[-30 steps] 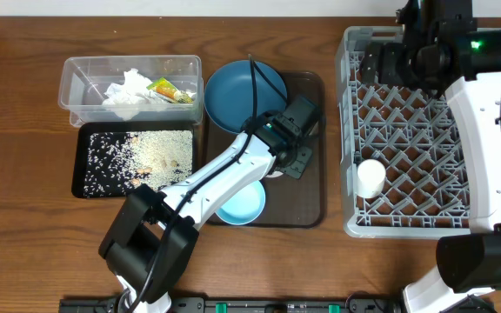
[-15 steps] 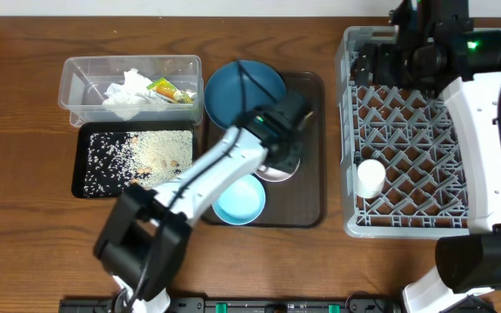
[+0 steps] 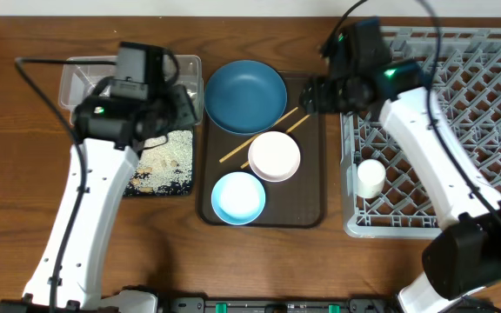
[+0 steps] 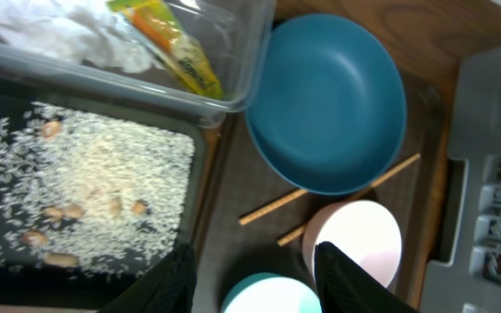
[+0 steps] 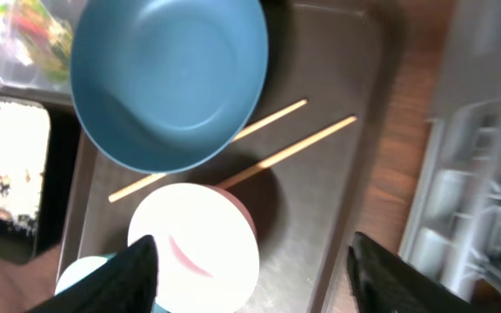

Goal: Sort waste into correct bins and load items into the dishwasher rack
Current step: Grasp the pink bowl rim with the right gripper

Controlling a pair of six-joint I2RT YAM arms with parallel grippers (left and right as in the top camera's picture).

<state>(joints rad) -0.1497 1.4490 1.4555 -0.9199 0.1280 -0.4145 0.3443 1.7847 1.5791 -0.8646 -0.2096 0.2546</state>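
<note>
In the clear tub [image 4: 249,61], hidden overhead: snack wrapper [image 4: 181,52].

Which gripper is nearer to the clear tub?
Left. The left gripper hangs by a corner of the clear tub; the right gripper is beyond the dark-blue bowl, near the rack.

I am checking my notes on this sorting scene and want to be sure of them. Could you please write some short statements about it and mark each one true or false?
1. The white cup stands in the dishwasher rack. True.
2. The two chopsticks lie inside the dark-blue bowl. False: they lie on the brown tray, beside that bowl.
3. The snack wrapper is in the clear tub. True.
4. The left tool holds the light-blue bowl. False: it is open and empty, and the bowl sits on the brown tray.
</note>
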